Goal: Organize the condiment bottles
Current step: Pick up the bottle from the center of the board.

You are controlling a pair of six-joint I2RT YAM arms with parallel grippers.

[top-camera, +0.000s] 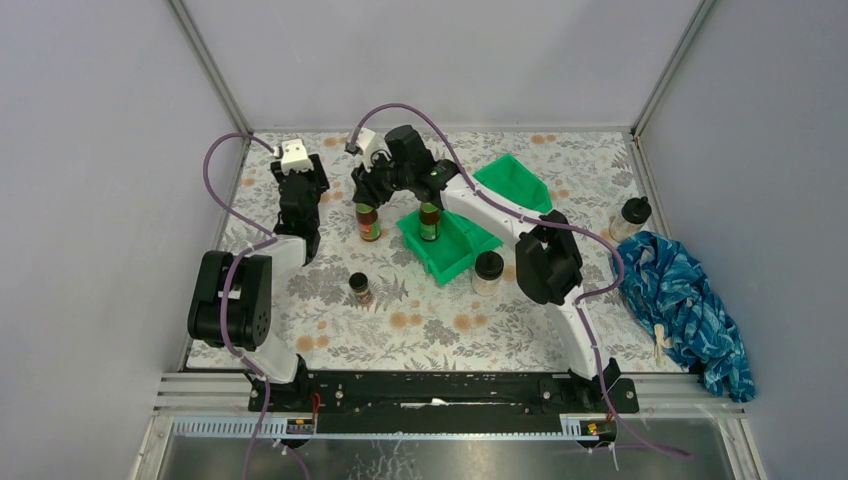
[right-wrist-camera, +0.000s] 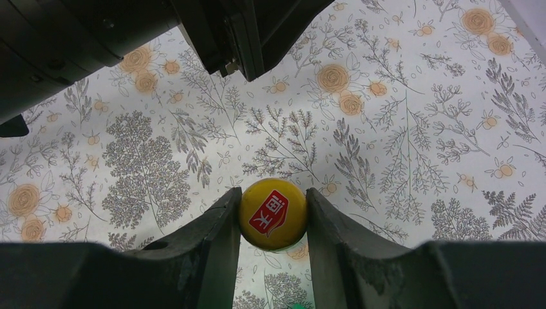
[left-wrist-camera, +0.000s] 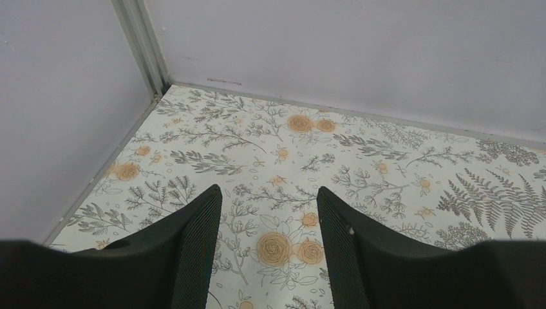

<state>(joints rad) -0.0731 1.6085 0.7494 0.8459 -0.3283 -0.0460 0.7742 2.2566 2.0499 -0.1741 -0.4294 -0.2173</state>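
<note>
The right pincer [right-wrist-camera: 273,194] is closed on the yellow cap [right-wrist-camera: 270,222] of a tall brown bottle [top-camera: 368,224], with one finger pressed to each side of the cap. The bottle is thus held upright directly beneath the pincer. The cap is probably chosen because it is the one part that can be reached from above without the fingers fouling anything. Whether the bottle's base rests on the counter [top-camera: 430,330] or hangs just clear of it cannot be told.

Just to the right of this pincer a green bin [top-camera: 452,262] is seen, and a second brown bottle [top-camera: 429,222] is already stood upright in it. It is therefore judged that the held bottle is meant to be set beside its twin, like being grouped with like.

A short dark jar [top-camera: 360,288] is left on the counter on the near side of the right pincer, towards the arm bases. A clear jar [top-camera: 488,272] is found just past the bin, and another clear jar [top-camera: 632,216] well off to the right, beside a blue cloth [top-camera: 680,300]. These are taken to be awaiting sorting.

The left pincer [left-wrist-camera: 269,190] is held partly open with nothing between its fingers. It is poised over bare counter to the left of the right pincer, presumably so that the working arm is given room
</note>
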